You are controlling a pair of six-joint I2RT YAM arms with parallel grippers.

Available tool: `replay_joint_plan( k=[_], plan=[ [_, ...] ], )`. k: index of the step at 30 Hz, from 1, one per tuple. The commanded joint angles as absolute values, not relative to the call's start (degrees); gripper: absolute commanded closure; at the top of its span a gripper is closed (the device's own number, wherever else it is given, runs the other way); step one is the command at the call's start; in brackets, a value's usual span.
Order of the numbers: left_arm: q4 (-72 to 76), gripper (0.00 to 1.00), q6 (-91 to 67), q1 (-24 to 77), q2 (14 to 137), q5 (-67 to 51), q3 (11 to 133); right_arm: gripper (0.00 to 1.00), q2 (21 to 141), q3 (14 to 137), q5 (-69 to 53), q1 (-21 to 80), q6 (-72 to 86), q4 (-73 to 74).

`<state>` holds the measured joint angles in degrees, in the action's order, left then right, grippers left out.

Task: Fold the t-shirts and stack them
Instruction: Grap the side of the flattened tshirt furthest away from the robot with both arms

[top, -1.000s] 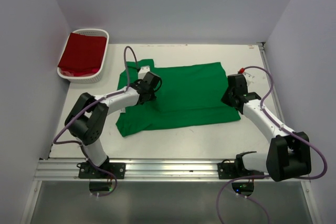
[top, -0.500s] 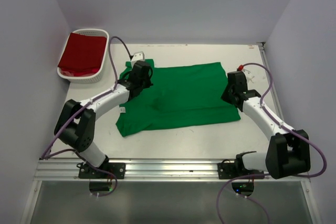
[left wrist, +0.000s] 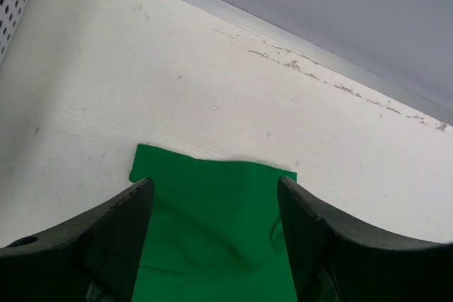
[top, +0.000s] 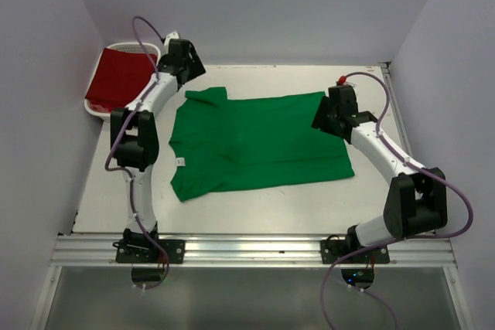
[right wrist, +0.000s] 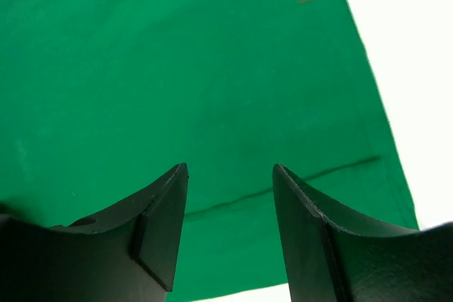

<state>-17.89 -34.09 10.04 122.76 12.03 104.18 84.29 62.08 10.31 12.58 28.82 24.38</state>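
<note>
on the table the green t-shirt lies flat; left gripper and right gripper hover over its edges, jaws apart, empty.

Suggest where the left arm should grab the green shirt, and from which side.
Pinch the far sleeve at its hem, coming down from the far-left side. The green t-shirt lies flat, so only an edge offers a pinch, and this sleeve juts out onto bare table.
</note>
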Motion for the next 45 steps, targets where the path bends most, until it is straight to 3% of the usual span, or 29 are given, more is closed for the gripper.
replay_joint_plan(
  k=[1, 5, 23, 26, 34, 36, 45],
  plan=[
    [-24.69, 0.25, -29.53, 7.91, 130.48, 6.69, 116.76, 0.44, 82.79, 59.87, 8.18, 13.36, 27.25, 23.91],
    [-27.24, 0.26, -28.83, 5.98, 135.26, 6.06, 121.29, 0.45, 82.88, 58.62, 8.70, 13.54, 27.33, 24.17],
    [-26.11, 0.36, -29.00, 4.75, 139.83, 5.80, 115.84, 0.44, 82.97, 57.04, 9.58, 13.97, 28.39, 23.91],
    [-24.62, 0.42, -28.57, 4.40, 140.80, 4.57, 115.67, 0.45, 82.71, 56.69, 9.93, 13.97, 28.30, 23.91],
    [-18.20, 0.82, -26.63, 4.39, 140.28, 0.27, 113.38, 0.46, 82.71, 56.69, 10.02, 13.97, 28.04, 23.91],
    [-15.30, 0.87, -25.93, 4.39, 138.79, -1.66, 111.80, 0.47, 82.88, 56.86, 10.02, 13.97, 28.04, 24.08],
    [-7.38, 0.90, -24.17, 4.66, 131.23, -4.13, 105.12, 0.47, 84.02, 57.92, 10.37, 13.97, 28.04, 24.08]
  ],
)
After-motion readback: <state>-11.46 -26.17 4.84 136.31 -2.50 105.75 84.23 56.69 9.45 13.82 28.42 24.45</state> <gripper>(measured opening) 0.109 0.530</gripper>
